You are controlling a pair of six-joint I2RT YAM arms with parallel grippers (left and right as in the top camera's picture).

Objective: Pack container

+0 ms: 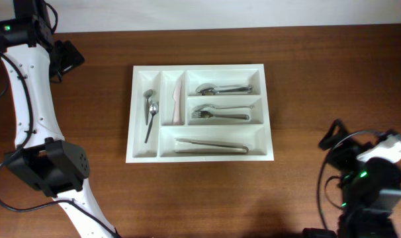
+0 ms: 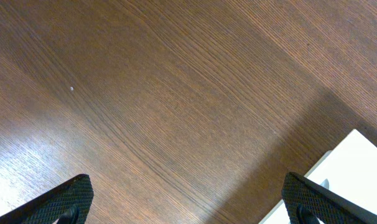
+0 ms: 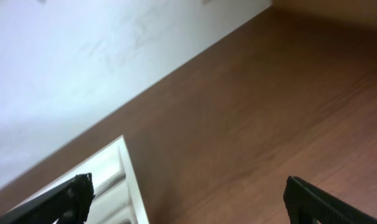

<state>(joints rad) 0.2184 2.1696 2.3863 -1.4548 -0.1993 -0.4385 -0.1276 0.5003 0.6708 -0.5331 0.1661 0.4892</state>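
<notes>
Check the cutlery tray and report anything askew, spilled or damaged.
Nothing stands out. The tray sits square on the table, and all the cutlery lies inside compartments. The two small spoons in the leftmost compartment lie slightly slanted, nothing more.

We can't make out anything readable here, guys: no text, label, brand or number on the tray (image 1: 197, 67) or on the worktop (image 1: 319, 79), in any of the three views.
</notes>
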